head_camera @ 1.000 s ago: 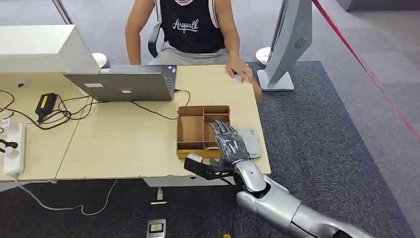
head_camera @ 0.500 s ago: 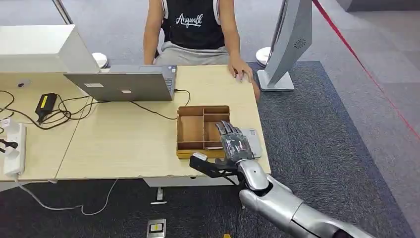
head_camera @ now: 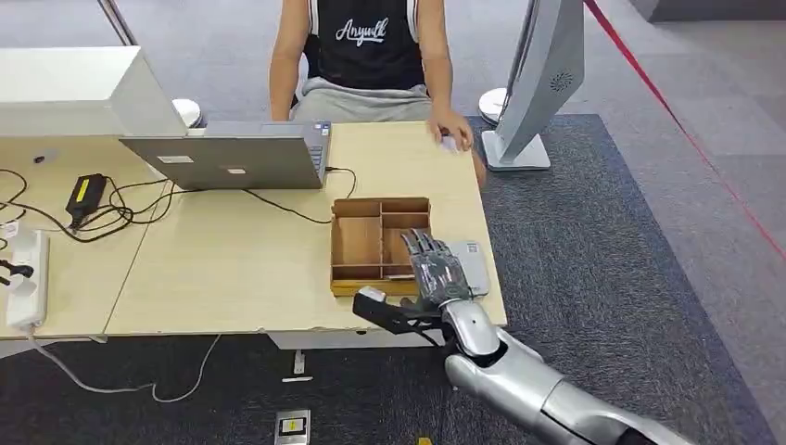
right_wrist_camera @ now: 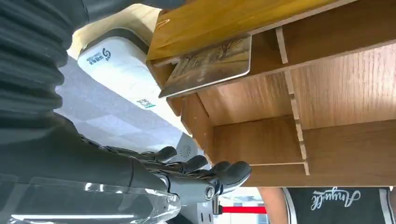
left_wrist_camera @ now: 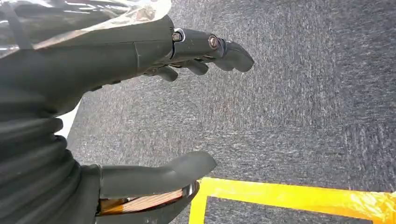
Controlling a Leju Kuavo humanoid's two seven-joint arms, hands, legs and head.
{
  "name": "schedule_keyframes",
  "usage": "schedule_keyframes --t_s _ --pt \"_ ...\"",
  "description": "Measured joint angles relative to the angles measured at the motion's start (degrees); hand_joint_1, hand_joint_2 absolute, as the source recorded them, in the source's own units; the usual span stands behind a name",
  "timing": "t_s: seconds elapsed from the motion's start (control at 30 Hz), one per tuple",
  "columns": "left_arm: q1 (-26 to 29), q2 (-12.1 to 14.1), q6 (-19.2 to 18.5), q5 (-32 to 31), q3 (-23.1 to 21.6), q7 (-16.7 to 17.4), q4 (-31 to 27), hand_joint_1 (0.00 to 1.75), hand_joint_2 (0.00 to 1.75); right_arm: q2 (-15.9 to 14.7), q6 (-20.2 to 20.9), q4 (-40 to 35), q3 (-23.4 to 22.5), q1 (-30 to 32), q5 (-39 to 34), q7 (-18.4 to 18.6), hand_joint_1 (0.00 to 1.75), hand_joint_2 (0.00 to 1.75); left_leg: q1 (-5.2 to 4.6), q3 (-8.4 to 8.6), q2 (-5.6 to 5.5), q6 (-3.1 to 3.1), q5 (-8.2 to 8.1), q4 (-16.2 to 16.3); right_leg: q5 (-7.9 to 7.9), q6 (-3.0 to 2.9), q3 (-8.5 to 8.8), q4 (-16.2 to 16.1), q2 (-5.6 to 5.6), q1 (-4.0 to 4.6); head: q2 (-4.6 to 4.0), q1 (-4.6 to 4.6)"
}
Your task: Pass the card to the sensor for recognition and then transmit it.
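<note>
Our right robot hand point(head_camera: 436, 271) has drawn back slightly toward near tabletop point(head_camera: 232, 269) edge, fingers spread, holding nothing, above wooden tray point(head_camera: 357, 243). Card point(right_wrist_camera: 210, 65) lies in tray's near-right compartment, ungrasped; sensor point(head_camera: 471, 264) just right.

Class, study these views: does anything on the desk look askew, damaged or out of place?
One thing: in the wooden box, the card leans tilted against a compartment wall rather than lying flat. The right hand hovers over that box, holding nothing. Nothing looks spilled or damaged.
</note>
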Motion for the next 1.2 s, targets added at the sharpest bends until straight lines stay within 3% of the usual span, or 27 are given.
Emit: schedule_keyframes --t_s 0.4,0.43,0.47,0.5,0.63,0.67,0.7,1.2 --pt "0.0 -0.1 0.0 -0.4 0.0 -0.2 0.0 0.00 1.75 0.5 -0.3 0.8 -0.4 0.0 0.1 -0.6 0.00 1.75 0.00 0.00 0.00 0.00 0.00 0.0 0.00 0.00 0.00 0.0 0.00 0.00 0.00 0.00" --pt "0.0 -0.1 0.0 -0.5 0.0 -0.2 0.0 0.00 1.75 0.5 -0.4 0.8 -0.4 0.0 0.1 -0.6 0.10 1.75 0.00 0.00 0.00 0.00 0.00 0.0 0.00 0.00 0.00 0.0 0.00 0.00 -0.02 0.00" --pt "0.0 -0.1 0.0 -0.6 0.0 -0.2 0.0 0.00 1.75 0.5 -0.4 0.8 -0.5 0.0 0.1 -0.6 0.47 1.75 0.00 0.00 0.00 0.00 0.00 0.0 0.00 0.00 0.00 0.0 0.00 0.00 0.00 -0.02" --pt "0.0 -0.1 0.0 -0.7 0.0 -0.2 0.0 0.00 1.75 0.5 -0.4 0.8 -0.5 0.0 0.1 -0.7 1.29 1.75 0.00 0.00 0.00 0.00 0.00 0.0 0.00 0.00 0.00 0.0 0.00 0.00 -0.02 0.00" --pt "0.0 -0.1 0.0 -1.2 0.0 -0.3 0.0 0.00 1.75 0.4 -0.3 0.8 -0.7 0.1 0.1 -0.7 1.29 1.75 0.00 0.01 0.00 0.00 0.00 0.0 0.00 0.00 0.00 0.0 0.00 0.00 0.00 0.00" --pt "0.0 -0.2 0.0 -1.4 0.1 -0.4 0.0 0.00 1.75 0.4 -0.3 0.8 -0.8 0.1 0.1 -0.7 1.66 1.75 0.00 0.01 0.00 0.00 0.00 0.0 0.00 0.00 0.00 0.0 0.00 0.00 0.00 0.00" --pt "0.0 -0.2 0.0 -1.6 0.1 -0.5 0.0 0.00 1.75 0.4 -0.3 0.8 -0.8 0.1 0.1 -0.7 1.75 1.75 0.00 0.00 0.00 0.00 0.00 0.0 0.00 0.00 0.00 0.0 0.00 0.00 -0.02 0.00" --pt "0.0 -0.4 0.0 -3.3 1.0 -0.3 0.4 0.00 1.75 0.4 -0.3 1.2 -2.1 0.7 -0.2 -0.9 1.68 1.75 0.00 0.01 0.00 0.00 0.00 0.0 0.00 0.00 0.00 0.0 0.00 0.00 0.00 0.00"
